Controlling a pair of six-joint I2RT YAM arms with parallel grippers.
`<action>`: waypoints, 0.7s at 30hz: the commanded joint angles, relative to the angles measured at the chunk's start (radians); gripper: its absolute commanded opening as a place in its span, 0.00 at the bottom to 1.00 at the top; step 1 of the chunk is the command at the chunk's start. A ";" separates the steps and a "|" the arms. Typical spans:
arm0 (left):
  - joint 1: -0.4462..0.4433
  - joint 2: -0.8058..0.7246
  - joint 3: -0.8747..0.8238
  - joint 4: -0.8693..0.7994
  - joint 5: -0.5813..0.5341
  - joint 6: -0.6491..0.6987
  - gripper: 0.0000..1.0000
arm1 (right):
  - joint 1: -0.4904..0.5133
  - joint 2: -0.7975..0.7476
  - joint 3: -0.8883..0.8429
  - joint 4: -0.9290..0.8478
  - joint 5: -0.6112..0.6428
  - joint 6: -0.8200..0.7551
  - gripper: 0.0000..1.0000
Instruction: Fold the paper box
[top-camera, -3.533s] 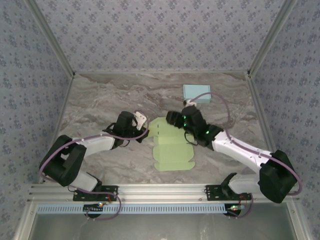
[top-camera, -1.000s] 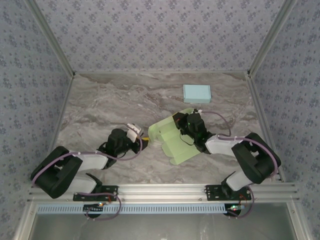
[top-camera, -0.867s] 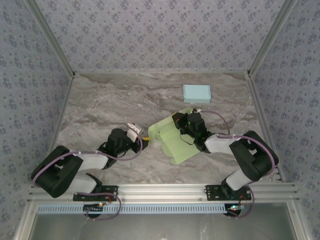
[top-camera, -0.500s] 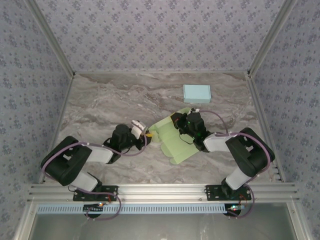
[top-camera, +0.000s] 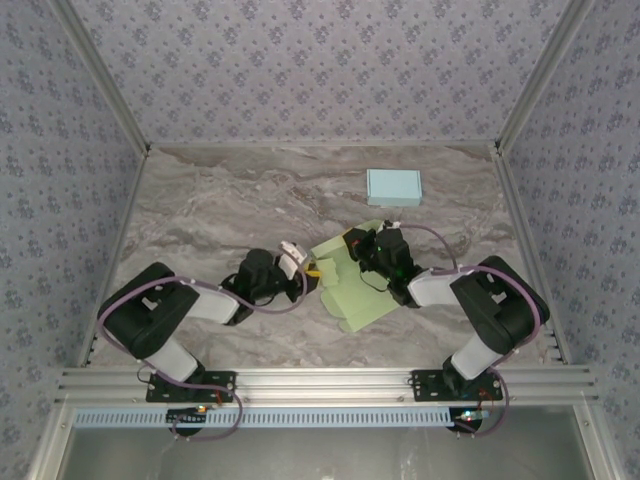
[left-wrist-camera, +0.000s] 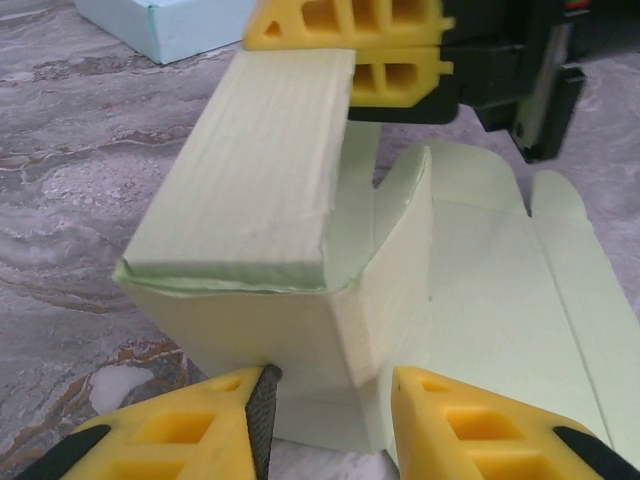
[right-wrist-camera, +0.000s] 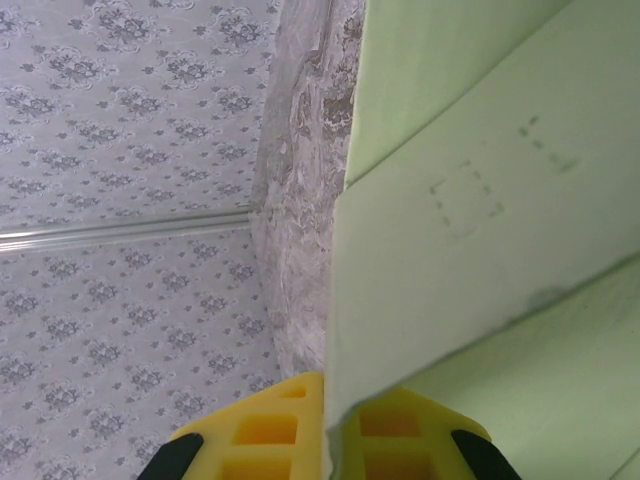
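Roughly, the fold is somewhere near its middle: the green paper box lies at the centre of the marbled surface, between the two arms, part raised and part flat. From the left wrist, one long panel stands up and bends over into a slanted top, a short side wall is creased beside it, and the remaining panels and rounded tabs lie spread flat on the surface behind.

The right pincer is clamped tight on the far edge of the raised panel, its yellow fingers pinched together with the card between them; its own wrist view shows the same edge running down into the closed tips. The left pincer sits low at the near bottom corner of the box, its fingers apart with the folded corner between them. I cannot tell whether they press on the card or merely straddle it.

A finished-looking pale blue box rests well apart, toward the back of the surface.

By my reading, one wall and a corner crease are formed. What is left seems the larger share: raising the other walls, tucking the tabs, and closing the lid
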 joint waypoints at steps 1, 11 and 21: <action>-0.036 0.025 0.051 -0.034 -0.145 -0.028 0.41 | 0.020 -0.019 -0.014 -0.027 0.028 -0.010 0.00; -0.077 0.063 0.058 -0.036 -0.391 -0.096 0.57 | 0.055 -0.020 -0.028 -0.001 0.065 0.005 0.00; -0.068 0.037 0.049 -0.049 -0.454 -0.072 0.70 | 0.053 -0.032 -0.034 -0.003 0.037 -0.018 0.00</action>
